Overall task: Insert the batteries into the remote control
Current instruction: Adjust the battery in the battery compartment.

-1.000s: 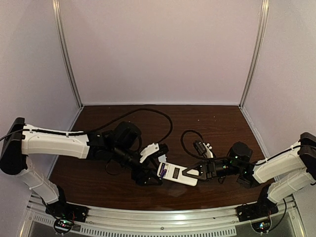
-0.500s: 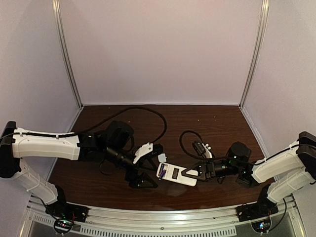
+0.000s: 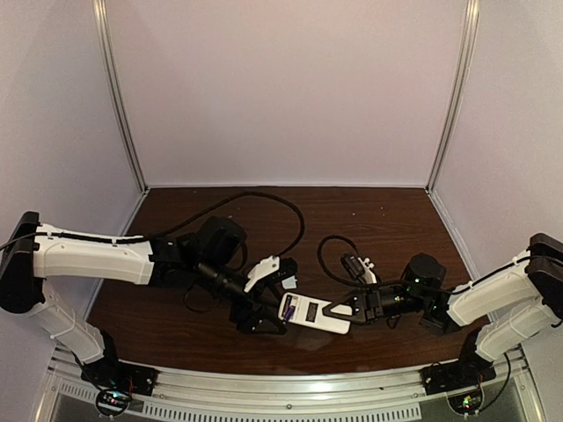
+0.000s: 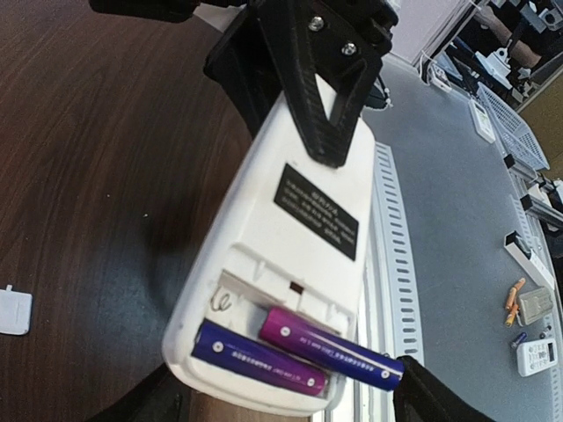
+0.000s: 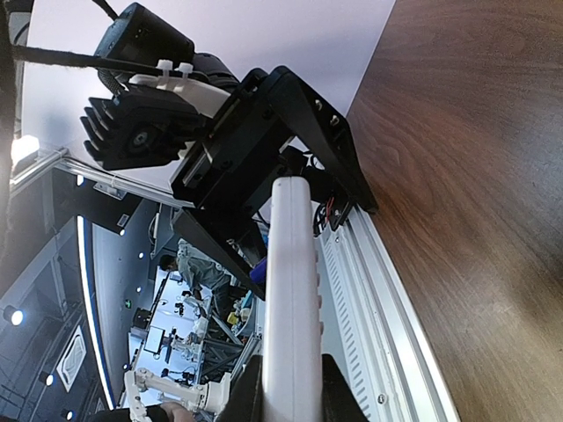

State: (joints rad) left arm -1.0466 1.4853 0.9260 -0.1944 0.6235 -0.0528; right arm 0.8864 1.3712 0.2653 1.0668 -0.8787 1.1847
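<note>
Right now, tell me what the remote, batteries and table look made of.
The remote control: likely matte white moulded plastic, seams around its recess. The batteries: probably metal cells in glossy purple-blue wrap, catching highlights. The table: dark wood grain, perhaps laminate, faint sheen.

Pale lilac walls (image 3: 281, 88) with aluminium corner posts (image 3: 119, 97) enclose a dark wooden table (image 3: 387, 211).

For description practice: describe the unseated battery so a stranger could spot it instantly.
Near the dark table's front edge is the white remote control, back up. In its open compartment, pick the magenta battery: tilted, one end jutting past the edge, while the neighbouring blue battery lies wholly inside.
</note>
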